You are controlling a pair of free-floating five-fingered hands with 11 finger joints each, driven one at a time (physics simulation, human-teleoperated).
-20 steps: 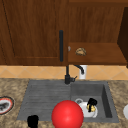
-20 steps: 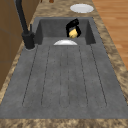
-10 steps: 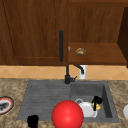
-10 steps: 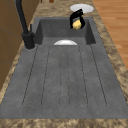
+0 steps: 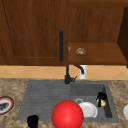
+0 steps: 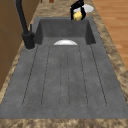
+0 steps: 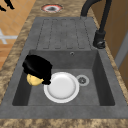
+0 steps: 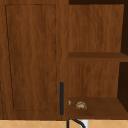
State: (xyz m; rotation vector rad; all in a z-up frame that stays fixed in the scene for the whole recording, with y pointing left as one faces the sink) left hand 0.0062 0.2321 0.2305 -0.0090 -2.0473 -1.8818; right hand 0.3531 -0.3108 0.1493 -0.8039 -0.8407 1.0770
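My right hand [image 5: 101, 96] is curled round a small yellow object [image 5: 101, 102] above the right side of the sink basin [image 5: 109, 100]. The right side view shows the same hand [image 7: 37, 66] over the yellow object [image 7: 33, 80], just left of a white plate [image 7: 61, 87] lying on the basin floor by the drain. In the left side view the hand [image 6: 77, 7] and yellow object [image 6: 77, 15] hang over the basin's far wall. My left hand [image 5: 32, 121] hovers at the counter's front edge, left of a big red ball [image 5: 67, 115].
A black faucet [image 5: 67, 75] stands behind the sink, with a white panel on the wall behind it. A red-rimmed plate [image 5: 5, 105] lies on the left counter, a white dish [image 5: 125, 111] on the right. A brown lump [image 8: 81, 105] rests on the open cabinet shelf.
My right hand has carried the yellow object to the right and a little upward, away from the plate toward the basin's right wall. The left hand has not moved.
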